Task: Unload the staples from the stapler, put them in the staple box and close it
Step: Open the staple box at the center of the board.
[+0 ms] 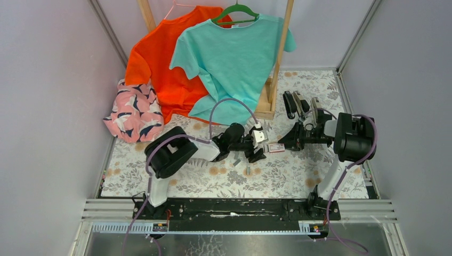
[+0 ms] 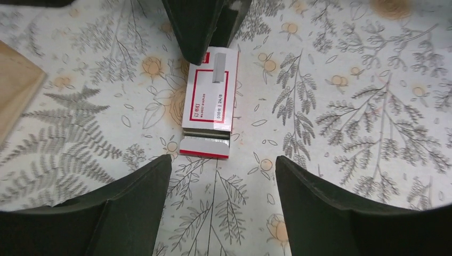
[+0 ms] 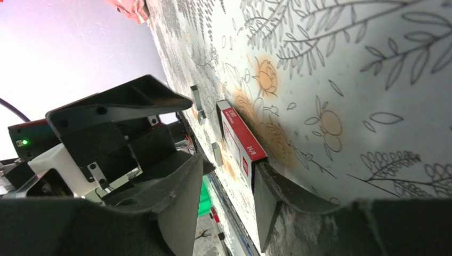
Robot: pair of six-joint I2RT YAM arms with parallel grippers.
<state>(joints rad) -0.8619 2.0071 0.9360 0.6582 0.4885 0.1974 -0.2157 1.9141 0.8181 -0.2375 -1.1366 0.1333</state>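
A small white-and-red staple box [image 2: 208, 98] lies on the flowered table cloth [image 2: 346, 106], its flap open toward my left gripper [image 2: 221, 162]. That gripper is open just short of the flap, and nothing is between its fingers. My right gripper [image 3: 229, 168] is open at the box's [image 3: 240, 143] other end, with one finger [image 3: 266, 202] against it. Two short silvery strips of staples [image 3: 197, 101] [image 3: 217, 153] lie loose on the cloth beside the box. Staplers lie at the back right, away from both grippers.
A wooden clothes stand [image 1: 266, 101] with a teal shirt [image 1: 229, 58] and an orange shirt [image 1: 160, 69] rises at the back. A pink patterned bag [image 1: 133, 112] sits at the back left. Grey walls close in both sides.
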